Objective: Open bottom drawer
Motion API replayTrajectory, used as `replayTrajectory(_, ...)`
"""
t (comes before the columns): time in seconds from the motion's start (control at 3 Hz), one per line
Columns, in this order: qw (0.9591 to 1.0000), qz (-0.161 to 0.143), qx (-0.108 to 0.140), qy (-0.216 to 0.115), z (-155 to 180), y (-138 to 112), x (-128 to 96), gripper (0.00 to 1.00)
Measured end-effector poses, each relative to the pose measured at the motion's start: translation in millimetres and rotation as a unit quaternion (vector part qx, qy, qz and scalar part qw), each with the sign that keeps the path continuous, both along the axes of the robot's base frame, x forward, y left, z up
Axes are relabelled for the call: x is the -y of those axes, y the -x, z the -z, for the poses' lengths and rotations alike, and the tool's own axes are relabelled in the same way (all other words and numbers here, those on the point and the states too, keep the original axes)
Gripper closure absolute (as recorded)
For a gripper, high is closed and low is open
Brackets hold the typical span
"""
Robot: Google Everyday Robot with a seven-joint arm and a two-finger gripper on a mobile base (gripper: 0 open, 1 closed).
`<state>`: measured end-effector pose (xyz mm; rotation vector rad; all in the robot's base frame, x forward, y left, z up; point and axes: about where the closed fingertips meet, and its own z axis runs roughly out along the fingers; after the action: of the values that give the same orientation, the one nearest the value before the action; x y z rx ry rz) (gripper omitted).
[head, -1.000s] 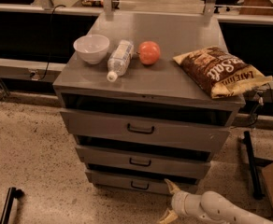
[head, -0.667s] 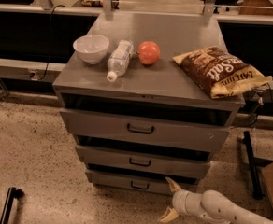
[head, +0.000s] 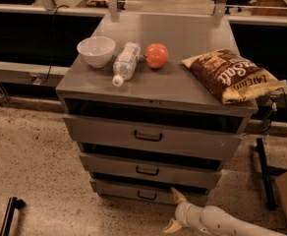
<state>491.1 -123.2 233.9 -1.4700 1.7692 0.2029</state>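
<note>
Almost nothing has moved in the last second: the gripper has only come down a little and sits at the lower centre-right of the frame, its claw spread wide and holding nothing. Its upper fingertip lies against the right part of the bottom drawer, lowest of the stack at bottom centre; whether it touches is hard to judge. The arm is cut off by the lower edge. The drawer's inside is hidden.
</note>
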Motion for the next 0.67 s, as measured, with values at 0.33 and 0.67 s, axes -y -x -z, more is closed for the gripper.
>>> replayTrajectory(0.33,0.9995,0.009,0.027,0.015,18,-14,7,0.0)
replayTrajectory(0.67,0.9992,0.011,0.033,0.018,29,-24,12,0.0)
